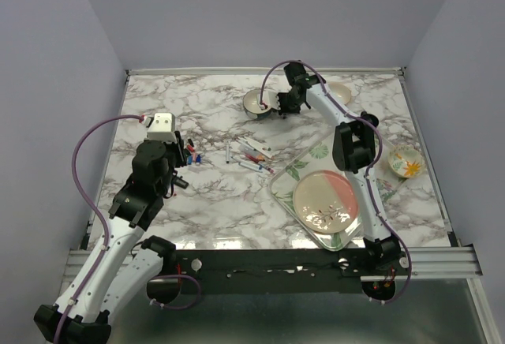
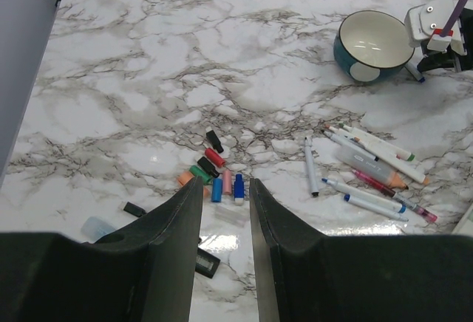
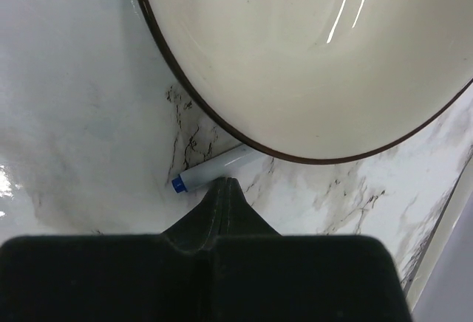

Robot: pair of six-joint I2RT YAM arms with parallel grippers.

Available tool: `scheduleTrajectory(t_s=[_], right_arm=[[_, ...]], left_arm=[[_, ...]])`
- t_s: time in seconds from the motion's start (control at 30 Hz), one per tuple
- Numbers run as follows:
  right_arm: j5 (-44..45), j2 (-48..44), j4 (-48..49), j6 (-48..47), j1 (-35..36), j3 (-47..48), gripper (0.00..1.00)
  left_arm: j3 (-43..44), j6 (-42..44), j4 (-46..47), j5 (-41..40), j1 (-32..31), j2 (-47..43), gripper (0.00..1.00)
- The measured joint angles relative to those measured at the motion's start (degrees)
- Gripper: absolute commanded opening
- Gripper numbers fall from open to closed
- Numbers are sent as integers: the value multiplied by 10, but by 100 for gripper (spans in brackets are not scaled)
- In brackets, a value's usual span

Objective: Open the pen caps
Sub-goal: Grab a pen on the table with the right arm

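Several loose pen caps lie in a cluster on the marble: red, blue, black, green. My left gripper hovers just short of them, open, with nothing between its fingers. Several white-barrelled pens lie to the right of the caps. At the far side, my right gripper is shut, its tip against a white pen barrel with a blue end. That pen lies tucked against the foot of a cream bowl; its other end is hidden under the bowl.
The cream bowl stands at the back centre, with a second bowl to its right. A glass tray holding a pink plate fills the front right. A flowered bowl stands near the right edge.
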Motion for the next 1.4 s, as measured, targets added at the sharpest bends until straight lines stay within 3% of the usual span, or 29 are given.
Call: scheduleTrajectory(t_s=[0.77,1.03,1.17,1.2,1.27,1.4], right_arm=[[-12,-4,-22,-6,21,-1,2],[-11,-39,-15,23,22,-53,9],[-8,-83,-1,54,18,-92,24],[-8,-88,3,60,18,-94,40],[-7,-107,17,100,16,-96,53],[14,-126,62,214,14,-95,53]], left_arm=[[0,0,0,0,3,0,40],[0,0,0,0,3,-2,40],[0,0,0,0,3,-6,40],[0,0,0,0,3,-8,40],[0,0,0,0,3,-10,40],[0,0,0,0,3,-15,40]])
